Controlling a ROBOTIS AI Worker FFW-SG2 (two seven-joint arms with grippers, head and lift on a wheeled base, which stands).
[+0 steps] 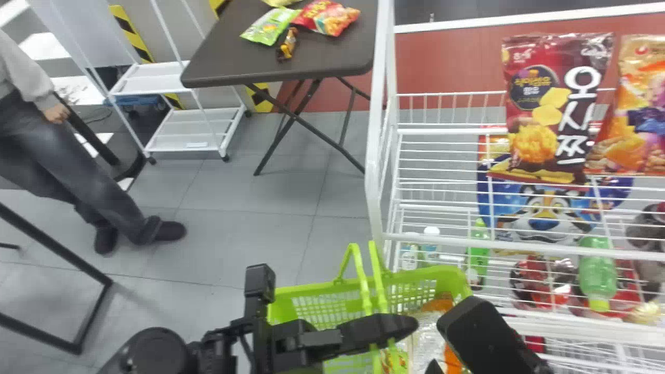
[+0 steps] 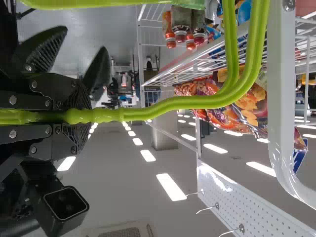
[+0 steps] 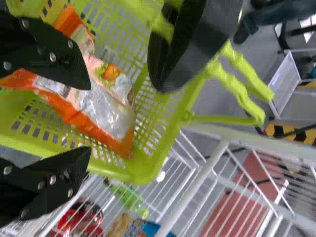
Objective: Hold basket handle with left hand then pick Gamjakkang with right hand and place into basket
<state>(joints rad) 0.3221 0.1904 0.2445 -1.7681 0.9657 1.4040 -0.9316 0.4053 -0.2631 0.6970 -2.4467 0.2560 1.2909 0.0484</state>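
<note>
My left gripper (image 1: 382, 332) is closed around the handles of the green basket (image 1: 306, 296); in the left wrist view the same gripper (image 2: 74, 116) clamps the green handle (image 2: 197, 102). Over the basket's right part is my right gripper (image 1: 440, 345). The right wrist view has this gripper (image 3: 90, 118) with its two fingers wide apart and nothing pinched between them. Beyond them an orange and clear snack bag (image 3: 106, 111) lies inside the basket (image 3: 143, 170). Whether it is the Gamjakkang I cannot tell.
A white wire rack (image 1: 387, 156) stands right beside the basket, with a dark red snack bag (image 1: 556, 109) and an orange one (image 1: 636, 109) on its upper part and bottles lower down. Farther back are a dark folding table (image 1: 223, 59) with snacks and a white cart (image 1: 182, 137).
</note>
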